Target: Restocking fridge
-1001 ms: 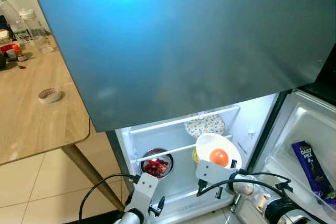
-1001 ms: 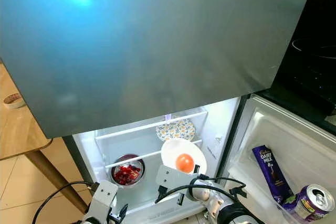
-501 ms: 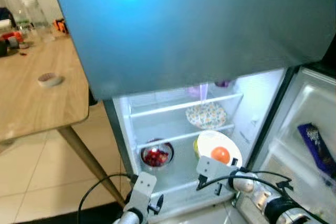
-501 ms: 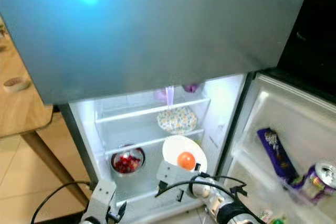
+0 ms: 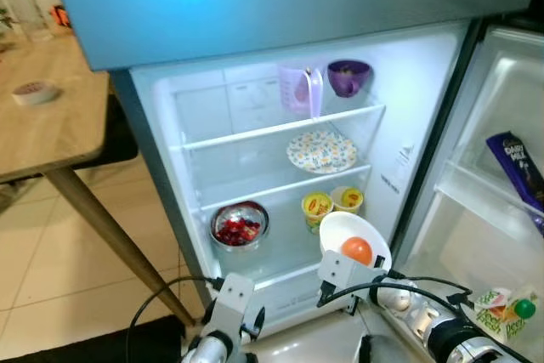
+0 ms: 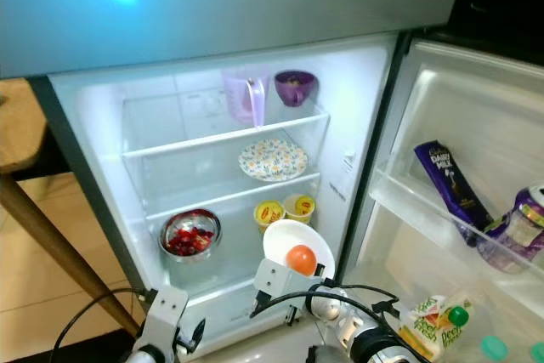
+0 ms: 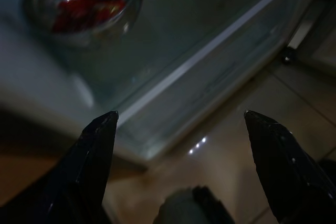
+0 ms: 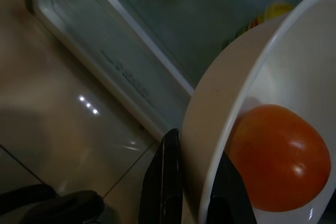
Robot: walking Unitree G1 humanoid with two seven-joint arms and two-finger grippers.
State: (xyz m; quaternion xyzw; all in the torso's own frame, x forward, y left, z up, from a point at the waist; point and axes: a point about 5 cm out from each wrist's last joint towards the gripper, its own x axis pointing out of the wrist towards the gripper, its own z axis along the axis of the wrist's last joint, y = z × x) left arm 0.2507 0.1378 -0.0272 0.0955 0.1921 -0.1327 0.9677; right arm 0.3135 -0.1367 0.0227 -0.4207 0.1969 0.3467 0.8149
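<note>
Open fridge dead ahead, lit white inside, glossy beige floor tiles below and a pale wooden bench on the left with a tape roll on it. Glass shelves: top one holds a translucent jug and a purple bowl; next, a patterned plate; lower, a shiny steel bowl of red pieces and two yellow-lidded cups. The right gripper pinches the rim of a smooth white bowl, fingers closed on its wall, a round orange tomato inside, just in front of the lower shelf. The left gripper hovers low by the fridge base, fingers spread wide, empty. Door shelf on the right carries a purple chocolate bar.
</note>
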